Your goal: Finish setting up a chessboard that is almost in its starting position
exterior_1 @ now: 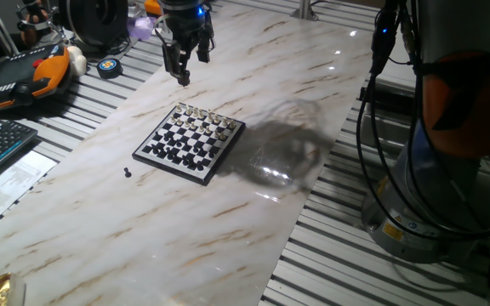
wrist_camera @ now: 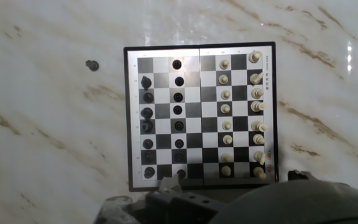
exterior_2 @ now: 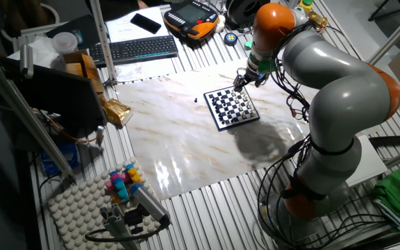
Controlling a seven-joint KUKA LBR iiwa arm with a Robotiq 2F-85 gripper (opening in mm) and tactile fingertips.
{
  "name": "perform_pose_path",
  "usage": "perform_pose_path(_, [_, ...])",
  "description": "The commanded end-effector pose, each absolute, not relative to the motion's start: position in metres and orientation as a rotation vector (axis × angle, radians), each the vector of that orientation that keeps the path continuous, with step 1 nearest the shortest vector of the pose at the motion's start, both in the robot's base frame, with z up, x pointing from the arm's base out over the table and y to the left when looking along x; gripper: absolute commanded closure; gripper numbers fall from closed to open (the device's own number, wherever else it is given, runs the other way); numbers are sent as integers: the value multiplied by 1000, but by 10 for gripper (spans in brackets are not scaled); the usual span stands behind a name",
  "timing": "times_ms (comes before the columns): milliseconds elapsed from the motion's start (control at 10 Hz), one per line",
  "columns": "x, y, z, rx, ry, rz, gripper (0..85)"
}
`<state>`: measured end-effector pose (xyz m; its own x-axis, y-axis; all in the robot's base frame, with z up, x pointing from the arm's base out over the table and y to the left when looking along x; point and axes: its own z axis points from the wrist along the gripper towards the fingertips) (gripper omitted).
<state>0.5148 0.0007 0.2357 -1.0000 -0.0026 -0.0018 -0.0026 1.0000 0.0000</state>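
1. While the gripper [exterior_1: 183,66] hangs above the far, pale-piece edge of the chessboard [exterior_1: 190,142], its jaws look released and grasp nothing — likely lifted so the hand view takes in every square.
2. One black piece [wrist_camera: 92,65] lies off the board on the marble table [exterior_1: 143,229], just beside the black side — probably the missing piece.
3. Rim lettering is too small to read.

One fixed view sits low and near the desk [exterior_1: 228,221]; the other looks down from farther off — both share the chessboard [exterior_1: 190,142], which the hand view faces straight down.
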Motion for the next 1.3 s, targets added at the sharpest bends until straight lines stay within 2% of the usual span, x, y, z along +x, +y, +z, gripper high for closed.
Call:
perform_pose_path(0, [515, 1, 236, -624, 3308, -103, 843])
perform_pose_path(1100, [515, -3, 237, -522, 3303, -50, 843])
perform_pose_path(1200, [515, -3, 237, -410, 3254, 96, 843])
